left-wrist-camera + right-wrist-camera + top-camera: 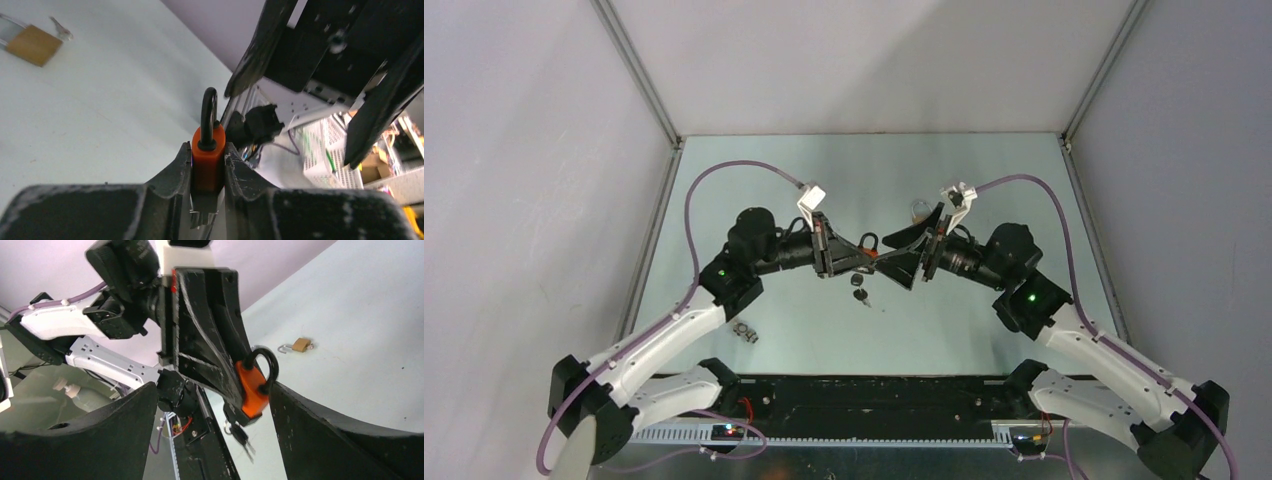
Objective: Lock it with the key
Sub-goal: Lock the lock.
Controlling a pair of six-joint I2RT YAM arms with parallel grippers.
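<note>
Left wrist view: our left gripper point(207, 150) pinches the lock point(207, 162) so it cannot wobble. Our right gripper point(212, 392), spread wide, may grab the key point(240, 435) next.

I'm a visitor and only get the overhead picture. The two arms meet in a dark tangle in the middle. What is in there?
Observer: The left gripper is shut on the body of an orange padlock, with its black shackle poking out past the fingertips.
Visitor: Is the other claw gripping it too?
Observer: No. The right wrist view shows the right gripper open, one finger on each side of the padlock.
Visitor: And where is the key?
Observer: Black-headed keys hang at the padlock's bottom end, below the left gripper's fingers. Neither gripper holds them.
</note>
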